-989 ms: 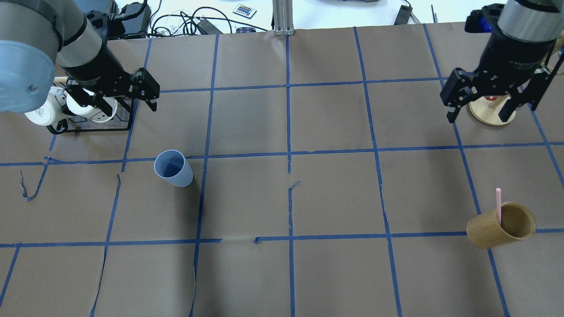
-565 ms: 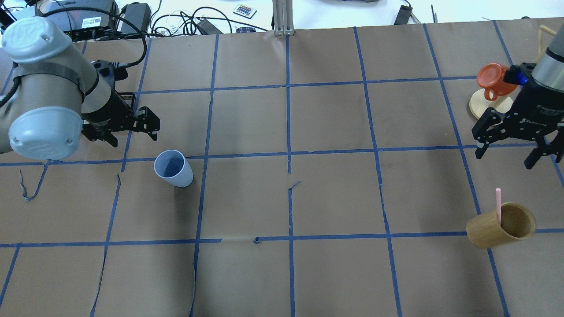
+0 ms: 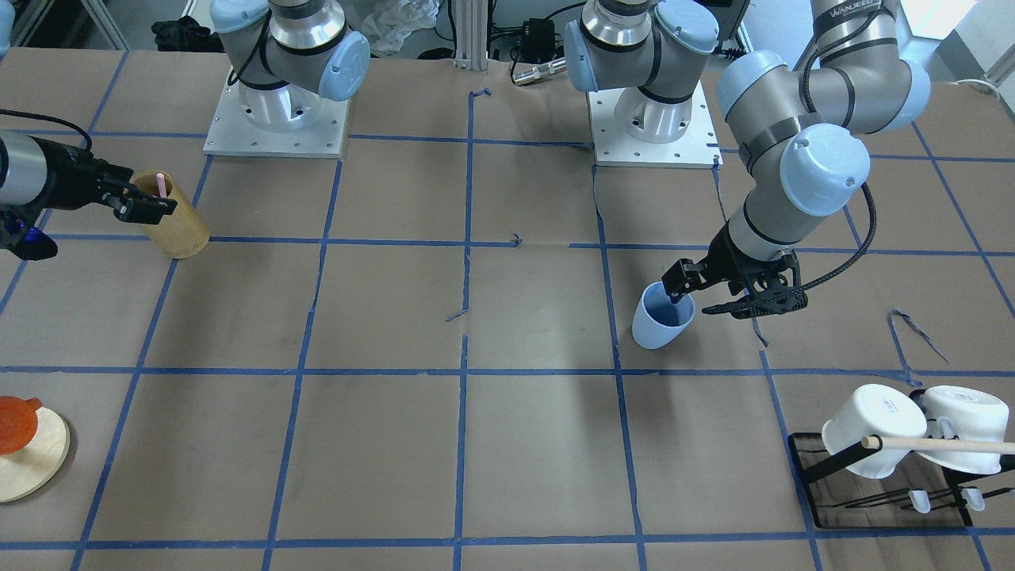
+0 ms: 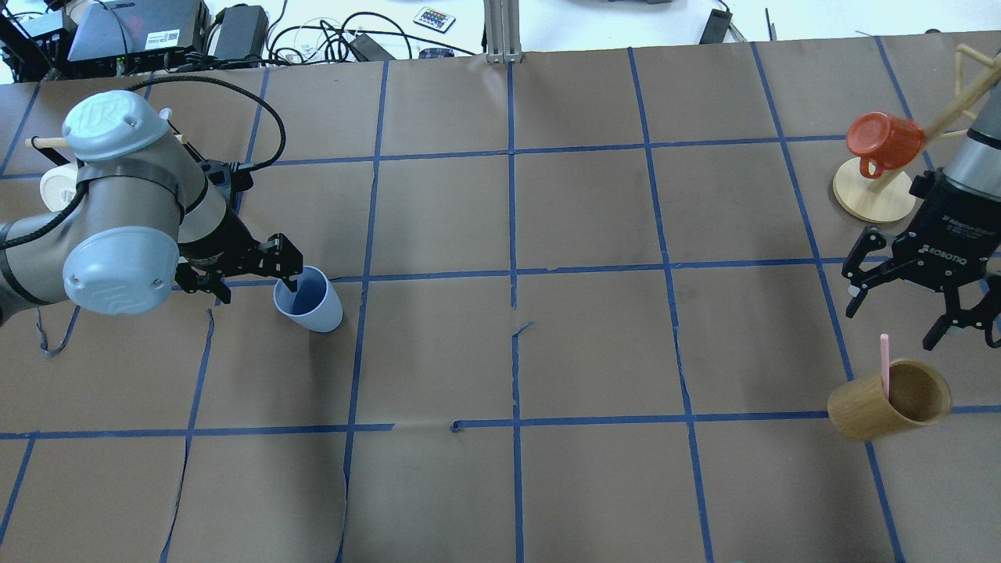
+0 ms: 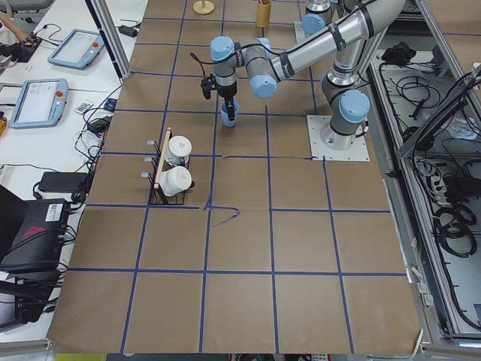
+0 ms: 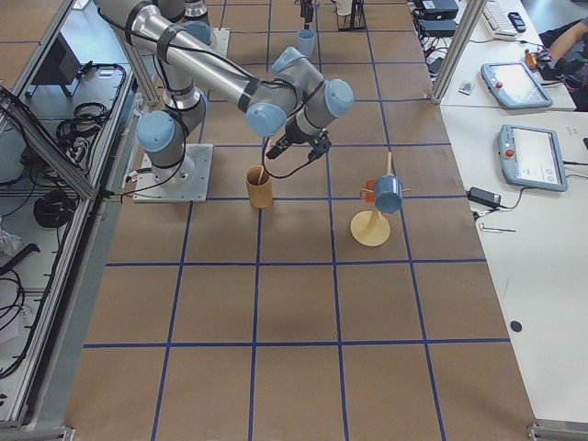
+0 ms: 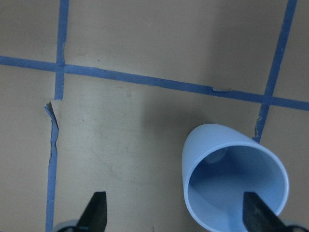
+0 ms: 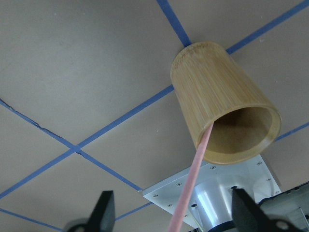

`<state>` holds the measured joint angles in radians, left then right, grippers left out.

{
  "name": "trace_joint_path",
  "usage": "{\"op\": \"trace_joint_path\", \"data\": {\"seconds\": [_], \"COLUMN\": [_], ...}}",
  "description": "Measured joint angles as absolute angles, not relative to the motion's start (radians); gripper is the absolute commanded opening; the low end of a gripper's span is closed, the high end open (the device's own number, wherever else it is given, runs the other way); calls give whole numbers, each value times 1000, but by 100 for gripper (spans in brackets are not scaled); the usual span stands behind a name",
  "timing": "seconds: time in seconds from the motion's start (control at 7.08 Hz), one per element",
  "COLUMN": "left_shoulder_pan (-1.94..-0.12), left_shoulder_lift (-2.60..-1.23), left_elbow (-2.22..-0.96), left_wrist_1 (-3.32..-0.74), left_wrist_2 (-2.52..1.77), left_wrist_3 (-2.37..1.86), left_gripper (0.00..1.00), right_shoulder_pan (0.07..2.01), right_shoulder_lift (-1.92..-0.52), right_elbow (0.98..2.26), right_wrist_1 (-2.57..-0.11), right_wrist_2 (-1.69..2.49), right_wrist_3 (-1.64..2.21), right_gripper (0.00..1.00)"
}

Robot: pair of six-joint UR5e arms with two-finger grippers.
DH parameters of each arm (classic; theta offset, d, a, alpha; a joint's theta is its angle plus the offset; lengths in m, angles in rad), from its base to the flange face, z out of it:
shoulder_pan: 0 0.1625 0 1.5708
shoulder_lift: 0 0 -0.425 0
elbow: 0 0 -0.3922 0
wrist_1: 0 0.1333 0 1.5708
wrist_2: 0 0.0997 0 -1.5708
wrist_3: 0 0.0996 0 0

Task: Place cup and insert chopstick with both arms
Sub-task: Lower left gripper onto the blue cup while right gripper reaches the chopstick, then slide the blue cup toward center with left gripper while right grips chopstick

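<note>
The light-blue cup (image 4: 310, 301) stands upright on the brown paper, left of centre; it also shows in the front view (image 3: 662, 319) and the left wrist view (image 7: 234, 186). My left gripper (image 4: 256, 280) is open beside it. One finger is over the cup's mouth and the other is outside, to the cup's left. The pink chopstick (image 4: 884, 361) leans in a tan bamboo cylinder (image 4: 891, 403) at the right. My right gripper (image 4: 894, 317) is open and empty just above and beyond it. The right wrist view shows the chopstick (image 8: 193, 188) between the open fingertips.
A black wire rack with white mugs (image 3: 888, 432) and a tan wooden rod stands behind my left arm. A wooden mug tree with an orange mug (image 4: 884, 141) stands beyond my right gripper. Blue tape lines and torn paper edges cross the table.
My left gripper moved from the mug rack down to the blue cup. My right gripper moved from the mug tree toward the bamboo cylinder. Both stayed open. Cup and chopstick have not moved.
</note>
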<state>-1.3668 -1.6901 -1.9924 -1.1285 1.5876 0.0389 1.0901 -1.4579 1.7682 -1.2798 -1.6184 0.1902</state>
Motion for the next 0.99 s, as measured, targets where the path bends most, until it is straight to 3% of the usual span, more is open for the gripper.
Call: {"op": "trace_joint_path", "data": {"seconds": [0.14, 0.28, 0.42, 0.57, 0.71, 0.99], "left_shoulder_pan": [-1367, -1370, -1375, -1378, -1379, -1383], "left_shoulder_lift": [-1701, -1712, -1718, -1721, -1722, -1720], "left_elbow": [-1997, -1998, -1999, -2003, -2005, -2002], "left_wrist_1": [-1122, -1113, -1108, -1106, -1105, -1103], "left_wrist_2": [1588, 1587, 1586, 1583, 1578, 1573], "left_wrist_3": [39, 40, 43, 49, 53, 51], "left_gripper": [75, 66, 46, 11, 0, 0], "right_shoulder_pan": [1083, 1081, 1080, 1080, 1080, 1080], "right_shoulder_lift": [-1458, -1457, -1457, -1457, -1457, -1457], "right_elbow": [1769, 1769, 1770, 1770, 1770, 1770], "right_wrist_1": [-1257, -1245, -1237, -1227, -1219, -1213], "right_wrist_2": [-1617, -1616, -1613, -1603, -1591, -1583], "right_wrist_3": [230, 263, 277, 282, 284, 285], "right_gripper": [56, 41, 33, 32, 32, 32]}}
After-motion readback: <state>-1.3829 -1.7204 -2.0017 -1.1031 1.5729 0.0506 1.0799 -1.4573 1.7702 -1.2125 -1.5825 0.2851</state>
